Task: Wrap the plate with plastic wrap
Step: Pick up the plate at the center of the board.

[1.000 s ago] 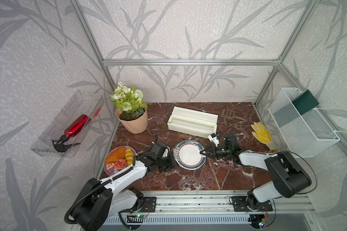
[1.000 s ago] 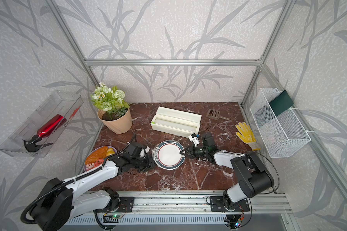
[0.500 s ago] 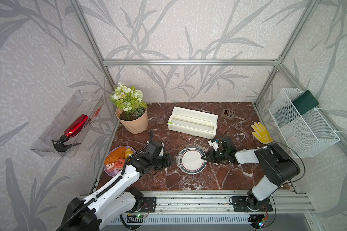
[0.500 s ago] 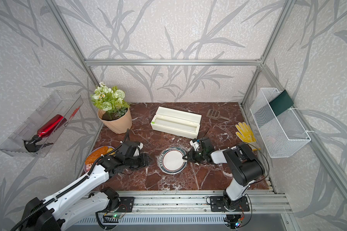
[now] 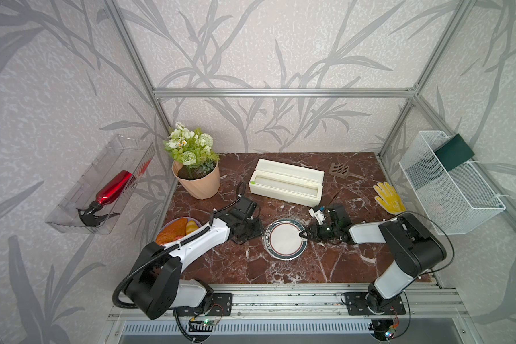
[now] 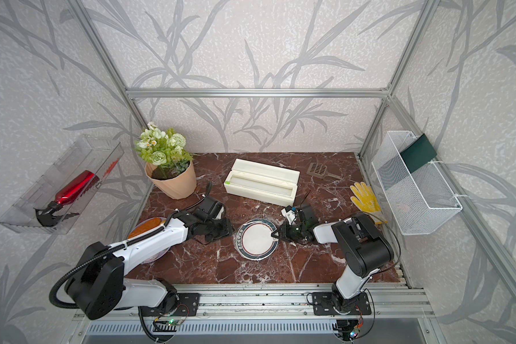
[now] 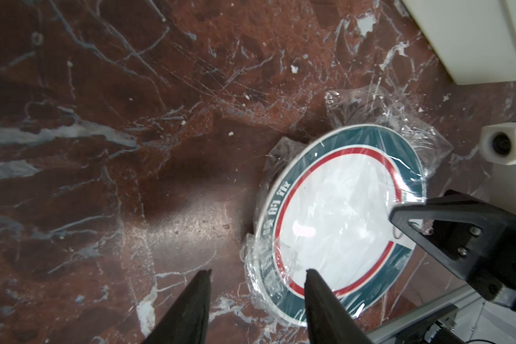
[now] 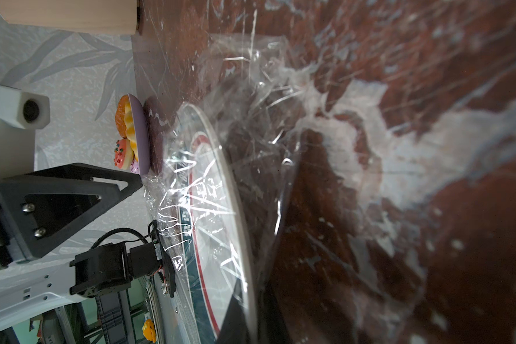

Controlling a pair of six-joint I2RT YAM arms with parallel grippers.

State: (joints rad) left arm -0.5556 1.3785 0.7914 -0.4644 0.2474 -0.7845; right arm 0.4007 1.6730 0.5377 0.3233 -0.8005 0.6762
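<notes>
While the right gripper [image 5: 302, 234] pinches the rim of the round white green-banded, red-ringed plate [image 5: 283, 242], the left gripper [image 7: 258, 271] stands spread, holding nothing, at the opposite edge; thin transparent wrinkled plastic wrap [image 7: 423, 143] covers the plate, which lies between both grippers on the red-brown marble tabletop [image 7: 116, 178].

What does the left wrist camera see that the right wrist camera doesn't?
Only the left wrist view shows the box corner and the plate face-on. Only the right wrist view shows the purple plate of toy food and the pot. Both show the plate under crinkly wrap on the table.
</notes>
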